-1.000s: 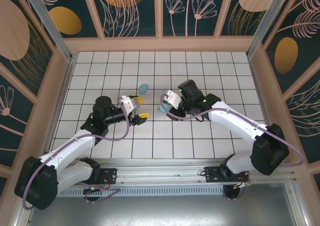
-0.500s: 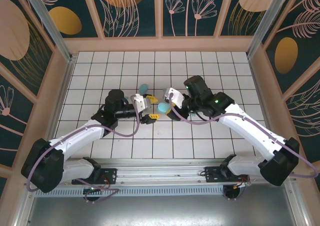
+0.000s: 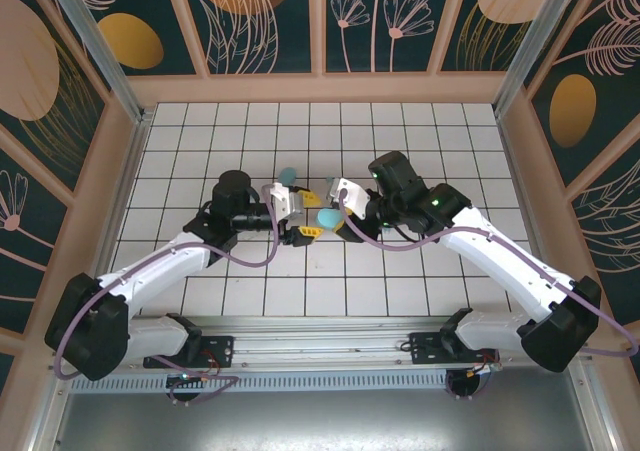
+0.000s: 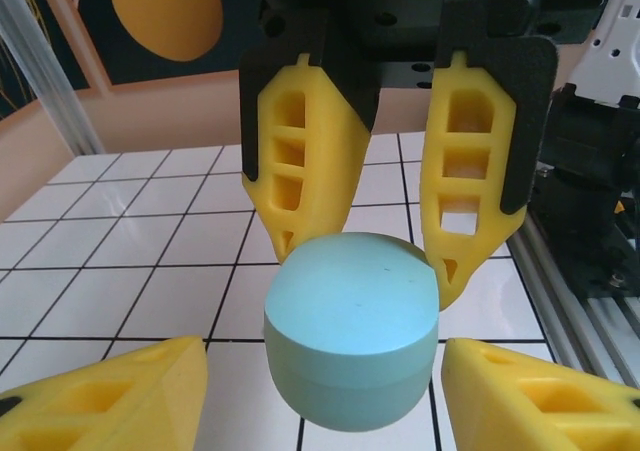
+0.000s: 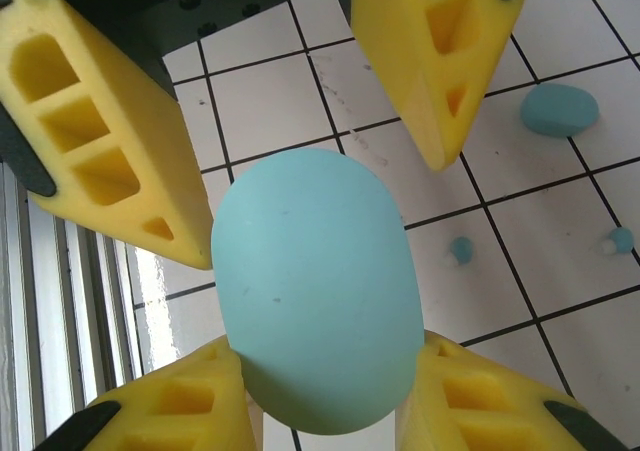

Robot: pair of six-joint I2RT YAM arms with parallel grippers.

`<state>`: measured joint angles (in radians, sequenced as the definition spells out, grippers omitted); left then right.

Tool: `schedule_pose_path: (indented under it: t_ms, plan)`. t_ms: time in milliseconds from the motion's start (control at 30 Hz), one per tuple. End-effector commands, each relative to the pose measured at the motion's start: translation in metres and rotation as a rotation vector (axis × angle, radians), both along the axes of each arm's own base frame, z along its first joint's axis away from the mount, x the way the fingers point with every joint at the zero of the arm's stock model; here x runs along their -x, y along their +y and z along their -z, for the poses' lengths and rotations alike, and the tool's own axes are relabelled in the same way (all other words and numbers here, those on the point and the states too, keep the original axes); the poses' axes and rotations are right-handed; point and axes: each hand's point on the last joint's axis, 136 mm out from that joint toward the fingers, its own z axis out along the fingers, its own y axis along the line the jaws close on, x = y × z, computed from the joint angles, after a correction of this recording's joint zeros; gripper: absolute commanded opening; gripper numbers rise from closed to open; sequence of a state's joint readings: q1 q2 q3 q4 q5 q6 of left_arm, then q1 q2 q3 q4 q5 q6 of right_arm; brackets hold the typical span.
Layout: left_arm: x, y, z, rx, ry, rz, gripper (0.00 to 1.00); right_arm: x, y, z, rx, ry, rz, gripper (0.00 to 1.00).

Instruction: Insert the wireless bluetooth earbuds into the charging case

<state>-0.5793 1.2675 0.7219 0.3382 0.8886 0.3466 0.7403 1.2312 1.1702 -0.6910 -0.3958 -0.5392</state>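
Right claw [image 5: 320,371] is clenched on the light-blue charging case [image 5: 315,291]. It grips the case's lower end between two yellow fingers at the bottom of the right wrist view, so the oval body stands up through the middle of that frame, held clear of the white tiled surface [image 3: 400,131]. Left claw [image 4: 322,366] faces it head-on and is released. Its own fingers sit in the lower left and lower right corners of the left wrist view, spread to either side of the case; the lower left one is plainly apart from it and the lower right one just beside it. In that same view the case sits in the centre, with the right claw's fingers [image 4: 305,171] coming down onto it from the top of the frame. In the top external view the two claws meet nose to nose just left of the frame's centre, with the case between them. A second case [image 5: 560,109] of the same colour lies on the surface at the upper right of the right wrist view, well apart from both claws. Two earbuds [image 5: 460,249], tiny light-blue pieces, lie loose on the tiles at the right of that view. One is just right of the held case's edge in the picture, and the other earbud [image 5: 620,239] is at the frame's right edge.
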Motion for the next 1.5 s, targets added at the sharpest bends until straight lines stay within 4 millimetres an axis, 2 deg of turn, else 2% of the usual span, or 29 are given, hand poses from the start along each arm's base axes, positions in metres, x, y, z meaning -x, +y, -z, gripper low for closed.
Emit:
schedule_pose_path:
  t_ms: [0, 133, 333, 533, 600, 733, 867, 1033, 1267, 1467]
  plan:
    - [0.007, -0.005, -0.007, 0.010, 0.020, 0.063, 0.61, 0.009, 0.004, -0.015, -0.027, -0.018, -0.050, 0.29]
    - [0.005, -0.007, -0.004, -0.004, 0.029, 0.068, 0.59, 0.010, 0.005, -0.016, -0.031, -0.020, -0.052, 0.29]
    - [0.006, -0.008, -0.003, -0.008, 0.038, 0.079, 0.51, 0.012, 0.005, -0.019, -0.039, -0.020, -0.060, 0.29]
    - [0.009, -0.008, -0.006, 0.002, 0.044, 0.100, 0.32, 0.012, 0.007, -0.020, -0.050, -0.022, -0.065, 0.29]
    - [0.010, -0.009, -0.007, 0.008, 0.048, 0.105, 0.26, 0.011, 0.007, -0.021, -0.054, -0.026, -0.061, 0.34]
    - [0.010, -0.010, -0.009, 0.015, 0.057, 0.105, 0.15, 0.005, 0.008, -0.031, -0.098, -0.054, -0.031, 0.50]
    - [0.005, -0.009, -0.021, 0.073, 0.074, 0.059, 0.14, -0.002, -0.001, -0.046, -0.183, -0.066, 0.024, 0.63]
    - [-0.003, -0.004, -0.036, 0.171, 0.126, -0.028, 0.13, -0.006, -0.015, -0.069, -0.356, -0.070, 0.083, 0.69]
    - [-0.003, -0.007, -0.037, 0.206, 0.238, -0.019, 0.12, 0.001, -0.016, -0.066, -0.425, -0.101, 0.076, 0.74]
    - [-0.005, -0.007, -0.037, 0.208, 0.243, -0.027, 0.12, -0.009, -0.012, -0.064, -0.419, -0.119, 0.096, 0.75]
